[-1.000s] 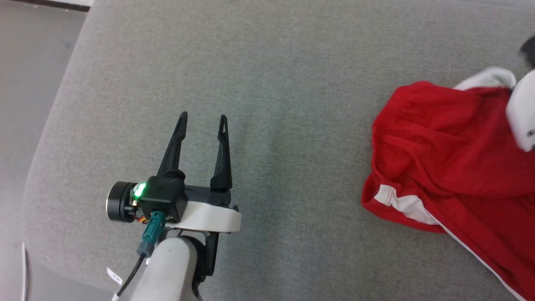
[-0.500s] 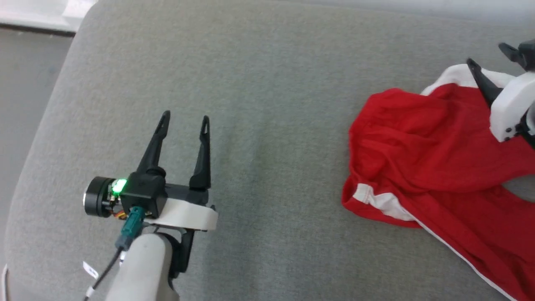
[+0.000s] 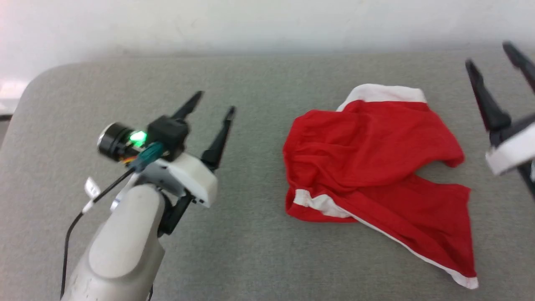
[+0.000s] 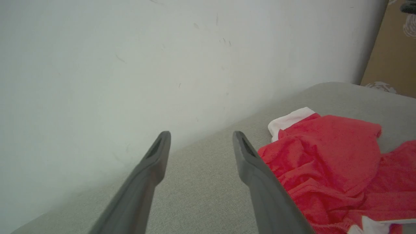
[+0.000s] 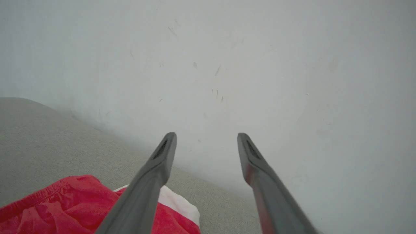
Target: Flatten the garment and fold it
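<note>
The garment, red shorts with white trim, lies crumpled on the grey cushion, one leg trailing toward the near right. It shows too in the left wrist view and the right wrist view. My left gripper hovers open to the garment's left, nothing between its fingers. My right gripper stands open to the garment's right, raised clear of the fabric and holding nothing.
A pale wall runs along the cushion's far edge. The cushion's rounded corner is at the far left. A brown panel stands beyond the cushion's end.
My right gripper opened, let go of the garment's white-trimmed edge and lifted away to the right. The head camera tilted up, bringing the wall into view. My left gripper stayed open.
</note>
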Available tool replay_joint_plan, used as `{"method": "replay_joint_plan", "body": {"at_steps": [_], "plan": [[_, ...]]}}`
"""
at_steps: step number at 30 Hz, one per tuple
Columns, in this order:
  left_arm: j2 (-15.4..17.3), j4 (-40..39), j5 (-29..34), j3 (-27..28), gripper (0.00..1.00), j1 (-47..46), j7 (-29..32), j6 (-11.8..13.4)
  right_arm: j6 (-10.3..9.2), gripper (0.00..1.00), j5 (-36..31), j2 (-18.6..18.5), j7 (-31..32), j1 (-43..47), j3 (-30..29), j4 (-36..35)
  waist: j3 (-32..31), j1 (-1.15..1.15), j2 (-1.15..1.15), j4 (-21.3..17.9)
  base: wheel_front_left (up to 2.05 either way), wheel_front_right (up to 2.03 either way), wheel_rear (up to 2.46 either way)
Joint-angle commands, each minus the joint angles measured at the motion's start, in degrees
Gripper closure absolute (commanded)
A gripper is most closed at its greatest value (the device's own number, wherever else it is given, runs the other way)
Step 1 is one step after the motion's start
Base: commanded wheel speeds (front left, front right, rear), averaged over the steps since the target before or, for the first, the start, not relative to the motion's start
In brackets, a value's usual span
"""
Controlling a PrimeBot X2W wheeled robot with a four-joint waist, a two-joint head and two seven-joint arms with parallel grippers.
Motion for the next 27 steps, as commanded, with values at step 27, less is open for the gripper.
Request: {"method": "replay_joint_plan", "body": {"at_steps": [27], "plan": [[13.24, 2.09, -37.43, -55.06, 0.00, -24.41, 42.52, -0.39, -0.05, 0.00, -14.97, 20.96, -0.27, 32.63, -19.88, -18.99, 1.74, 0.01, 0.00, -12.95, 0.00, 0.00, 0.00]]}}
